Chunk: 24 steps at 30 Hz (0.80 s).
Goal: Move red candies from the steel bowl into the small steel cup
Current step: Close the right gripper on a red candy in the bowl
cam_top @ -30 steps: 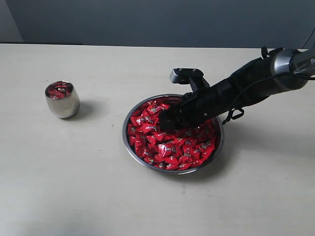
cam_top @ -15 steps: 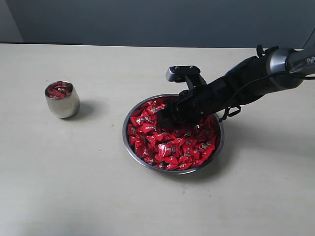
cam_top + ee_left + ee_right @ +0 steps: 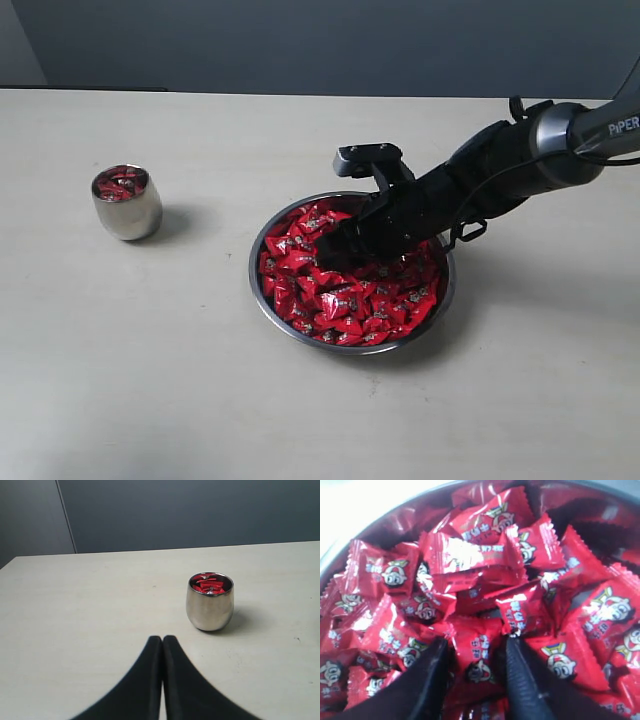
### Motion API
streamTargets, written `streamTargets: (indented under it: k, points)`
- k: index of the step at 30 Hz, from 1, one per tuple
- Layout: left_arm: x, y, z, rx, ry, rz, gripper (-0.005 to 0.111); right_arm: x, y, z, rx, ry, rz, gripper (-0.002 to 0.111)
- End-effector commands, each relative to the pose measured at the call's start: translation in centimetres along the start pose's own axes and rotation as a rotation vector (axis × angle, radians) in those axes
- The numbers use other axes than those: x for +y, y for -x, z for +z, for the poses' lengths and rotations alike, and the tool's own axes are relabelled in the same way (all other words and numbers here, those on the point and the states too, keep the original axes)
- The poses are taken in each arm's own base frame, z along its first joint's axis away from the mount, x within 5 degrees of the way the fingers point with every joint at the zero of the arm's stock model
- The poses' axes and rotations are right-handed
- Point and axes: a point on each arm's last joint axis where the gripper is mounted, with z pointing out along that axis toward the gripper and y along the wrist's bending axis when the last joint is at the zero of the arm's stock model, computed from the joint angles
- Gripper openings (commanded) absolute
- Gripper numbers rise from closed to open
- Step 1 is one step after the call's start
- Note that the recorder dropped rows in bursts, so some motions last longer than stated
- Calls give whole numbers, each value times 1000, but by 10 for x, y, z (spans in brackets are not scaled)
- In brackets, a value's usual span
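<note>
The steel bowl (image 3: pixel 254 283) sits right of the table's middle, full of red candies (image 3: pixel 352 302). My right gripper (image 3: pixel 336 248) is dipped into the pile at the bowl's far side. In the right wrist view the right gripper (image 3: pixel 477 642) is open, its fingers (image 3: pixel 519 672) standing on either side of one red candy (image 3: pixel 478 664). The small steel cup (image 3: pixel 127 208) stands at the left with a few red candies (image 3: pixel 121 183) inside. My left gripper (image 3: pixel 162 639) is shut and empty above the table, a short way from the cup (image 3: pixel 210 606).
The bowl's wall (image 3: pixel 380 527) curves close around the right gripper's far side. Bare beige table (image 3: pixel 200 380) lies between cup and bowl. A dark wall runs behind the table's far edge (image 3: pixel 300 94).
My right arm has barely moved and keeps its fingers in the same spot among the candies. The cup and the bowl have stayed put.
</note>
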Motion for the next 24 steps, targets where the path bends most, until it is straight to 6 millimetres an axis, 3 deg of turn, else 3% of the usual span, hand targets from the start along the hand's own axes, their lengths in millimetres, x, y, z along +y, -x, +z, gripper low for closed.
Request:
streamTargets:
  k: [1, 9, 15, 24]
  points:
    - [0, -1, 0, -2, 0, -5, 0, -2, -1, 1, 6, -9, -11, 33]
    - [0, -1, 0, -2, 0, -5, 0, -2, 1, 0, -3, -18, -8, 30]
    - [0, -1, 0, -2, 0, -5, 0, -2, 1, 0, -7, -23, -5, -1]
    - [0, -1, 0, -2, 0, -5, 0, -1, 6, -4, -26, -26, -13, -1]
